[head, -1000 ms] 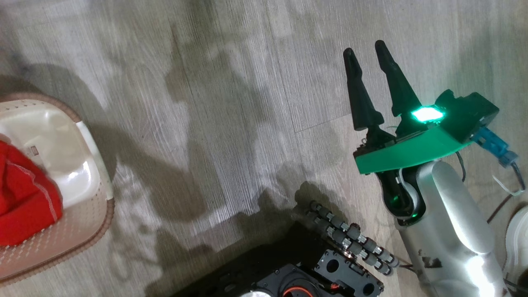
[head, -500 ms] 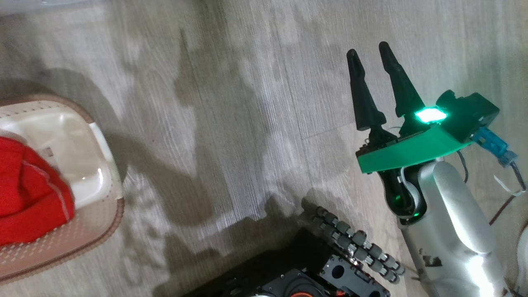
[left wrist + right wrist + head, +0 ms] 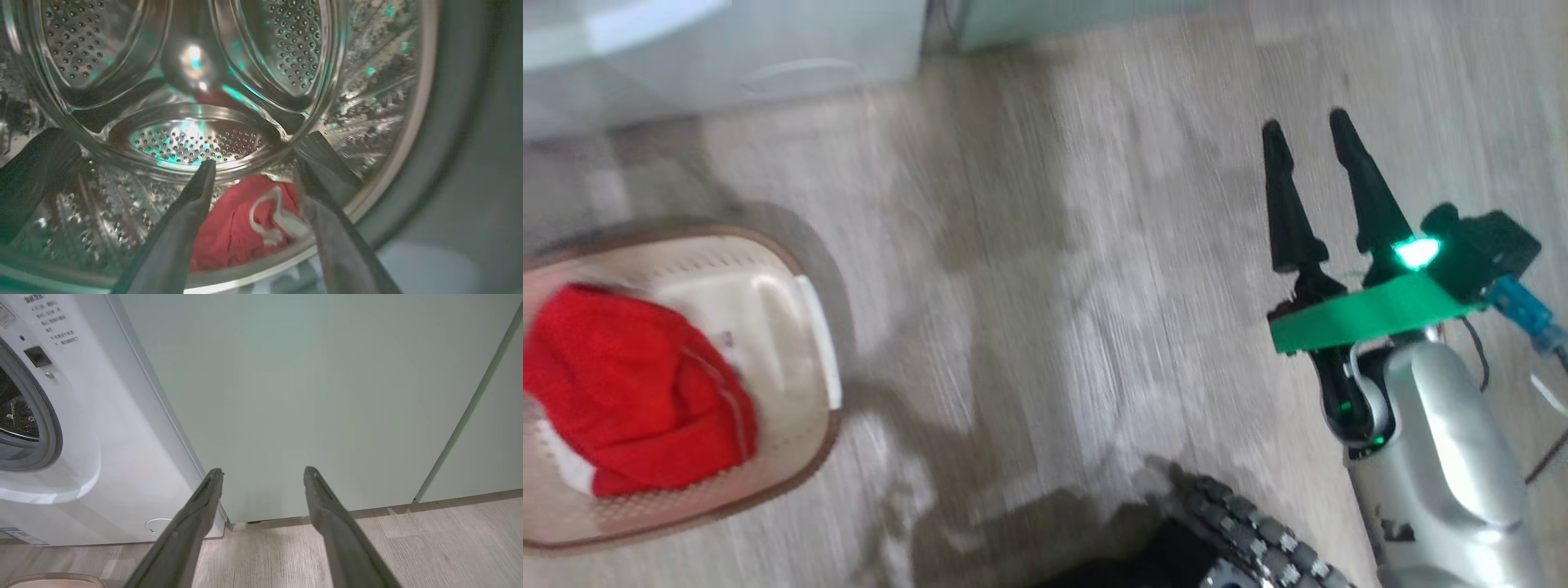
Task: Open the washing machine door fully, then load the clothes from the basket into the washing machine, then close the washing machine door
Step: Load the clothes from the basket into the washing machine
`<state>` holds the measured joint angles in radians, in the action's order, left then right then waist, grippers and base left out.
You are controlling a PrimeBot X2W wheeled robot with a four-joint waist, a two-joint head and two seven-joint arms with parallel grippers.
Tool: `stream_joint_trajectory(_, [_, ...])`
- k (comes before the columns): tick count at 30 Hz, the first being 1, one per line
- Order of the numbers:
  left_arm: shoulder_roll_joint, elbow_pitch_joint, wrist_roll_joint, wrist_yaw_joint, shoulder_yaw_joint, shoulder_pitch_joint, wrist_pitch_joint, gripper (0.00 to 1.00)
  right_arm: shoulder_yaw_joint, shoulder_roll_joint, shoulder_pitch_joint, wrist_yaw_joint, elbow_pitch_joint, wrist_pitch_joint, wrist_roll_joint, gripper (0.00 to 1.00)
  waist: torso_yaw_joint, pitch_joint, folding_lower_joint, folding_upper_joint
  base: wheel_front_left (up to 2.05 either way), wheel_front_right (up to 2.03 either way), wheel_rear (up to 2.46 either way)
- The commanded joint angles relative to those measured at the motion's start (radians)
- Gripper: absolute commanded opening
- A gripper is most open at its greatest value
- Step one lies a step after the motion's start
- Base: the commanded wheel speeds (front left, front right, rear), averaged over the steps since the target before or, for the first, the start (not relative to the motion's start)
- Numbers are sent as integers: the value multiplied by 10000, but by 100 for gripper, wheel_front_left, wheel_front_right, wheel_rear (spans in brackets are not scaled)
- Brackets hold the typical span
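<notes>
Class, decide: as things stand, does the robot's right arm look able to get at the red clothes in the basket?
Probably not easily. The open right gripper hangs over the floor with nothing between it and the clothes, but the basket sits far over on the robot's left.

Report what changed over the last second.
The head camera swung, so more of the basket and the foot of the washing machine came into view; the things themselves did not move. The right gripper stayed open and empty over the floor, and the red clothes stayed in the basket. The left gripper stands open in the drum, above a red garment lying loose there.
</notes>
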<state>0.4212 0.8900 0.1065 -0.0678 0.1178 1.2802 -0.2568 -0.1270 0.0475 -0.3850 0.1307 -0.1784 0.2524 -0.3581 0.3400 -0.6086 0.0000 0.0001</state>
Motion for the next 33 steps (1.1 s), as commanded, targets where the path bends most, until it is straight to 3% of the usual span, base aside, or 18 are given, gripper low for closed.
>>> stream_joint_trajectory(1, [373, -413, 72, -13, -242, -196, -48, 100, -80, 27, 316, 0, 229, 94, 113, 100, -459, 799, 0, -1, 0, 0, 0])
stream_joint_trajectory(6, [44, -1093, 260, -66, -355, -1972, -48, 100, 185, 27, 684, 0, 149, 94, 449, 100, -847, 1895, 0, -1, 0, 0, 0])
stream_joint_trajectory(22, [-2192, -4694, 662, 68, -962, -7947, -49, 100, 890, 27, 2199, 0, 2, 94, 1242, 100, -2049, 4933, 0, -1, 0, 0, 0])
stream_joint_trajectory(33, [-3245, -6568, 412, 336, -1457, -10786, -49, 100, 911, 27, 2915, 0, 32, 94, 1275, 100, -2303, 5940, 0, -1, 0, 0, 0])
